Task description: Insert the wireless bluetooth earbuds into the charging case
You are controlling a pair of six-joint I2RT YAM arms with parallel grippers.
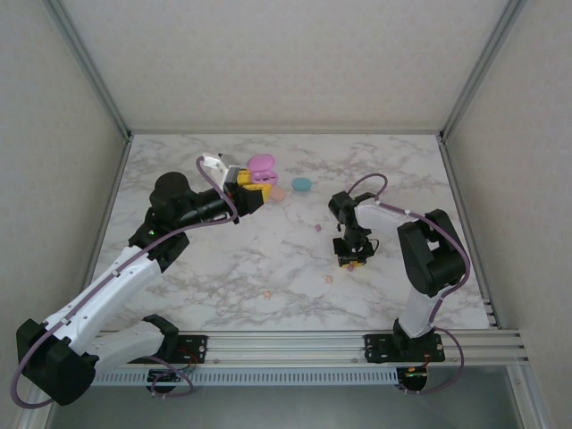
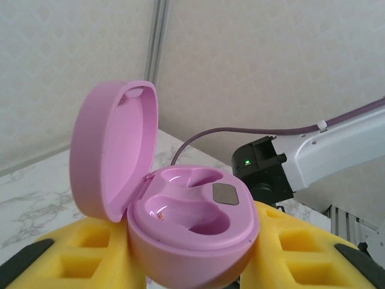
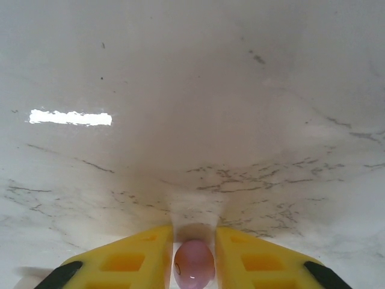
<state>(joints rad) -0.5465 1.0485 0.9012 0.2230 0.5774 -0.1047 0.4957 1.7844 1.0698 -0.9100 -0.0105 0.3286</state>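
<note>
My left gripper [image 1: 254, 181] is raised above the far middle of the table, shut on an open purple charging case [image 1: 261, 166]. In the left wrist view the case [image 2: 192, 223] sits between the yellow fingers [image 2: 301, 241] with its lid [image 2: 114, 156] swung up, and both sockets are empty. My right gripper [image 1: 351, 259] points down at the table right of centre. In the right wrist view a purple earbud [image 3: 194, 265] is lying between its part-open yellow fingers [image 3: 138, 256], on the marble. Tiny loose earbuds lie at the middle [image 1: 317, 228] and nearer the front [image 1: 328, 278].
A teal case [image 1: 302, 184] and an orange-pink case [image 1: 277, 192] lie on the marble table [image 1: 402, 170] just beside the left gripper. Another small bud [image 1: 265, 293] lies near the front edge. Enclosure walls and metal posts ring the table.
</note>
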